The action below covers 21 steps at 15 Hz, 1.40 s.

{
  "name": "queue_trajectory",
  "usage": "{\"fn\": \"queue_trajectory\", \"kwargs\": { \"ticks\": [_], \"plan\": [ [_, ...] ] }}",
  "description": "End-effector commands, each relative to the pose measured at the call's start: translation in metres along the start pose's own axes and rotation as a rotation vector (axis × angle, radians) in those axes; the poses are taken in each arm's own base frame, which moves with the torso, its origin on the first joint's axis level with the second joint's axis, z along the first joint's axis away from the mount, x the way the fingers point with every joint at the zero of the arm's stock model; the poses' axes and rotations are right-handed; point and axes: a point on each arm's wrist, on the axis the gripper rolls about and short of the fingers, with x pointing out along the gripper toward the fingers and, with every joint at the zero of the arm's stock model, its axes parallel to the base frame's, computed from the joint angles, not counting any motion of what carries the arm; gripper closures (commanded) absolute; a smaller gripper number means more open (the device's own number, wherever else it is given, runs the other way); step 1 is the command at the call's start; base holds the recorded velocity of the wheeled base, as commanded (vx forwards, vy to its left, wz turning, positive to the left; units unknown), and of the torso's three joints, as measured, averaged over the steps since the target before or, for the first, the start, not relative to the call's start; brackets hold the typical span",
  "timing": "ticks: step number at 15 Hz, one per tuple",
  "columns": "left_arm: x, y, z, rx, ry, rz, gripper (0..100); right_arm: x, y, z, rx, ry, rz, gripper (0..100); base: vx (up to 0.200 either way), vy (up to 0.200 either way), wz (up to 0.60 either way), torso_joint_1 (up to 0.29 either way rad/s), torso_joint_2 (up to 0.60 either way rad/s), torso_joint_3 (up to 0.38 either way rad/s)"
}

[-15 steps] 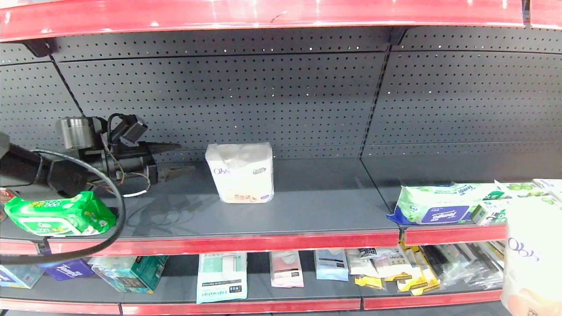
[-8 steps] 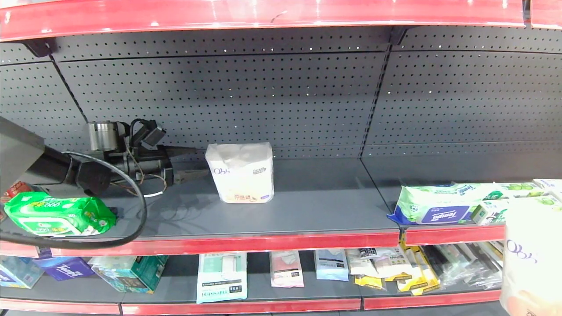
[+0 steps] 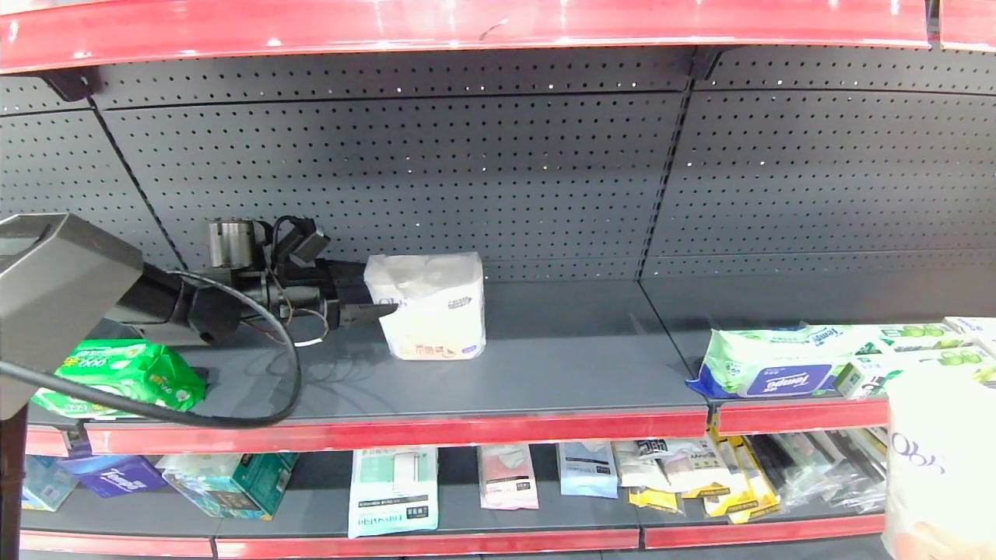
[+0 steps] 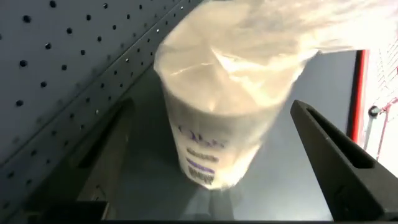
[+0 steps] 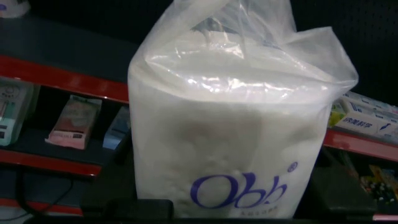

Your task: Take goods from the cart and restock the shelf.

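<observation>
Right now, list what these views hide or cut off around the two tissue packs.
- Shelf tissue pack: head view, its left side is covered by the left gripper, whose far finger runs behind it.
- Held tissue pack: cut off by the head view's lower right corner; in the right wrist view it blocks the shelf behind.
- Green wipes pack: head view, left end hidden by the left arm.

The shelf (image 3: 560, 358) was matt dark grey metal, its back panel (image 3: 467, 171) the same metal, punched with holes. A glossy red strip (image 3: 389, 432) edged it. The tissue pack (image 3: 432, 307) and the second tissue pack (image 5: 236, 137) wore thin, crinkled, shiny clear plastic film. The wipes packet (image 3: 124, 377) was glossy green plastic.
</observation>
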Motion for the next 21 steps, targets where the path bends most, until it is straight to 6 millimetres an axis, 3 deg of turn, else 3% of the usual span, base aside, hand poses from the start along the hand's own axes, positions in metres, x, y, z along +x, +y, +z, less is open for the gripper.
{"fn": "queue_trajectory", "kwargs": {
  "ticks": [1, 10, 20, 21],
  "plan": [
    [0.011, 0.009, -0.006, 0.010, -0.006, -0.006, 0, 0.000, 0.000, 0.000, -0.001, 0.002, -0.002, 100, 0.000, 0.000, 0.00, 0.000, 0.00, 0.000],
    [0.050, 0.001, -0.004, 0.006, -0.028, -0.085, 0, 0.001, 0.001, -0.004, -0.001, 0.016, 0.004, 100, 0.000, 0.000, 0.00, 0.000, 0.00, 0.000],
    [0.063, -0.006, -0.007, -0.021, -0.022, -0.114, 0, 0.001, 0.001, -0.003, -0.001, 0.013, 0.003, 100, 0.000, 0.000, 0.00, 0.000, 0.00, 0.000],
    [0.063, -0.006, -0.007, -0.008, -0.025, -0.114, 100, 0.001, 0.001, -0.003, -0.001, 0.013, 0.003, 100, 0.000, 0.000, 0.00, 0.000, 0.00, 0.000]
  ]
}}
